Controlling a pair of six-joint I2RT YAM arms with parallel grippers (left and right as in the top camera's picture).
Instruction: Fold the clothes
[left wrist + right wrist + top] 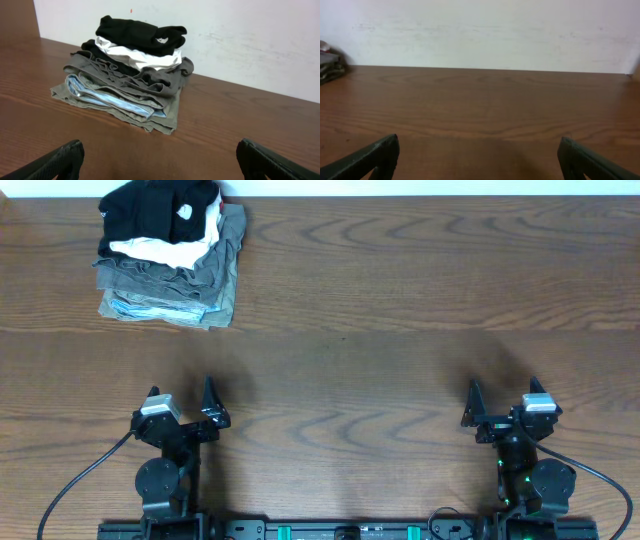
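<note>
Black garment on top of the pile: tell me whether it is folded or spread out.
Bunched up, neither spread nor neatly folded: the black garment lies as a crumpled lump atop the white garment.

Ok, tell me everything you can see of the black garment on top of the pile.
The black garment is soft, matte cloth, loosely bunched rather than folded flat. The overhead view shows a small white mark on its upper side. It tops the stack of clothes at the table's far left corner, close to the wall, resting on a white garment that pokes out beneath it. Nothing else touches it.
</note>
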